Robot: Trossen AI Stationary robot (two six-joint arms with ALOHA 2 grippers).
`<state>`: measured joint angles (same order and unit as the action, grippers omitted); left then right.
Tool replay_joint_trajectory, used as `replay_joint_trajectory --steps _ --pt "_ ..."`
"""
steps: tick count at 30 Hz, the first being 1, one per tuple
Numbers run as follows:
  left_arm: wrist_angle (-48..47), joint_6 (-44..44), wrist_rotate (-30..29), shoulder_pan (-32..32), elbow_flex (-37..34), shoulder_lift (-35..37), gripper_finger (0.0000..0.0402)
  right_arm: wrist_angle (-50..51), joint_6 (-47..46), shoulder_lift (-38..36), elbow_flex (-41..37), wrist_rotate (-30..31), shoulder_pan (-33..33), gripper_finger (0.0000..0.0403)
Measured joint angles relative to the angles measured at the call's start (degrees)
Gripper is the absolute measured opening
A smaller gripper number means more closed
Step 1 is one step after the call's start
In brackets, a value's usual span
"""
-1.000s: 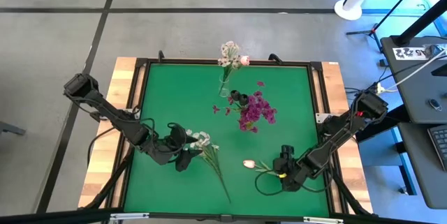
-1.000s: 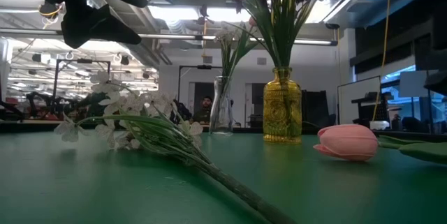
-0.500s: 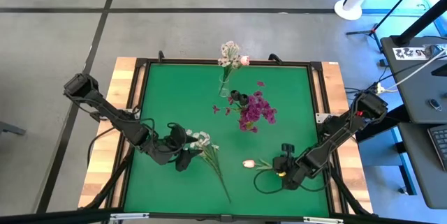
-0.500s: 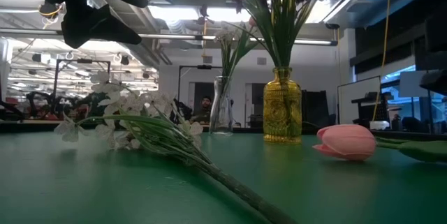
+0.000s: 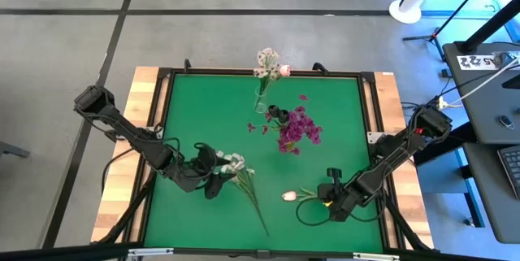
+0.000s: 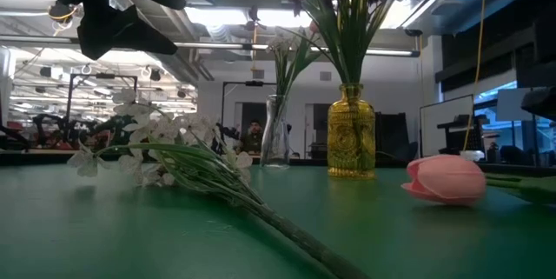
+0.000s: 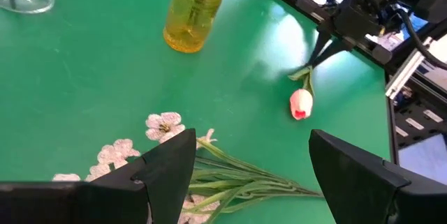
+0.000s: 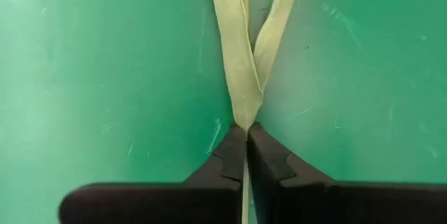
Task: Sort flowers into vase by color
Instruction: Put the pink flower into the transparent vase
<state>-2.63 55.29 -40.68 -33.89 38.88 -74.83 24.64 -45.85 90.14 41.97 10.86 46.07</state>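
My right hand (image 5: 323,198) sits low in the lower right of the high view, its two fingers pinched tight on the green stem of the pink tulip (image 5: 289,196). In my right wrist view the fingertips (image 8: 246,155) meet on the stem just where two pale leaves (image 8: 246,56) fork away. The tulip's bud lies on the green counter (image 5: 203,115), just left of that hand, and in the low view it shows at the right edge of the frame (image 6: 447,179).

My left hand (image 5: 216,181) hovers at the lower left of the high view, fingers spread wide, right over the white spray (image 5: 235,164), whose long stem runs down toward the bottom centre of the frame. It holds nothing.

Near the centre of the high view, the amber vase (image 6: 351,131) carries the magenta flowers (image 5: 296,128). Above it, at the top edge of the counter, the clear vase (image 6: 275,133) holds white and pink flowers (image 5: 267,63).
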Motion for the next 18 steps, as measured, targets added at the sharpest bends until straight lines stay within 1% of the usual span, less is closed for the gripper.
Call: replay_joint_trajectory --steps 4,9,13,18 --pt "-1.64 -0.38 -0.92 0.00 0.01 0.00 0.0273 -3.80 2.23 -2.91 -0.28 0.11 0.10 0.0004" --pt "-3.41 -0.38 -2.28 0.00 -0.01 0.00 0.0273 -8.92 8.83 -8.69 -0.16 1.68 0.12 0.0003" --pt "-3.43 -0.40 -2.28 0.00 0.00 0.00 0.0273 -14.33 16.73 -14.14 -0.06 4.30 0.09 0.0002" --pt "-3.43 0.06 -2.30 0.02 -0.01 0.00 0.0273 -21.06 27.87 -21.10 -0.06 5.64 0.08 0.0001"
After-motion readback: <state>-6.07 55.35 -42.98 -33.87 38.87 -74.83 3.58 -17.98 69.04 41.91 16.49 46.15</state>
